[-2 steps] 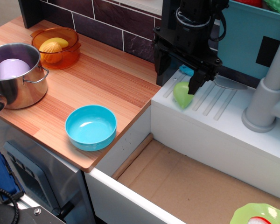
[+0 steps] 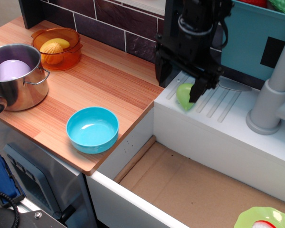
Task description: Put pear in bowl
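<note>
Above: the gripper stands with fingers spread wide astride the pear, which lies on the white ribbed drainboard. Well apart, the blue bowl sits on the wooden counter.

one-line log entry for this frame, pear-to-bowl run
phase: grasp approach | gripper: open, fingers straddling pear | pear: on white drainboard, not lifted | bowl: empty, on wooden counter
</note>
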`<state>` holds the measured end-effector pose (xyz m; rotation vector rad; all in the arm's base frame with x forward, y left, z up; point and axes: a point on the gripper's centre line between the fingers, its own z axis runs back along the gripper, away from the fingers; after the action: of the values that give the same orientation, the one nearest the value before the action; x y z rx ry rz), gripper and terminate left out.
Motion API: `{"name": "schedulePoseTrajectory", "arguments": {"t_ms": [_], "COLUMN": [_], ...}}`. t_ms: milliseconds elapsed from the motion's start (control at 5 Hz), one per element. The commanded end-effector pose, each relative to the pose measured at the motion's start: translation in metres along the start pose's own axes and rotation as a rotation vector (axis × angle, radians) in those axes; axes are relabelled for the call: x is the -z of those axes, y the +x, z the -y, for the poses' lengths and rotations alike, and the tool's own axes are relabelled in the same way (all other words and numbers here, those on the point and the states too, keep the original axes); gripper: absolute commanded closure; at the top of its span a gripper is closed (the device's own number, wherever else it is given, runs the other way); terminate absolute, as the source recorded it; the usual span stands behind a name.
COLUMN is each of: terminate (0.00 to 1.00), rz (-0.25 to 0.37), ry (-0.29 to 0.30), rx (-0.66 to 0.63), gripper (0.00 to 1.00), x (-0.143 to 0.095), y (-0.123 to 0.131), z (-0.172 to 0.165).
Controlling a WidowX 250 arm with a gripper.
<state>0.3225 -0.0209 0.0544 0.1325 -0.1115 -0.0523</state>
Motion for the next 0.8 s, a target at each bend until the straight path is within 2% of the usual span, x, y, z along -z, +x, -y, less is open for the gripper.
{"name": "schedulePoseTrajectory", "arguments": {"t_ms": [0,600], "terminate": [0.0,0.0], "rz": [0.082,0.173], "ry": [0.009,-0.016], "rx": [-0.038,-0.053], "gripper": [0.0,0.0], "x": [-0.006,0.02], "y": [0.017,0.051], "z": [-0.004,-0.008]}}
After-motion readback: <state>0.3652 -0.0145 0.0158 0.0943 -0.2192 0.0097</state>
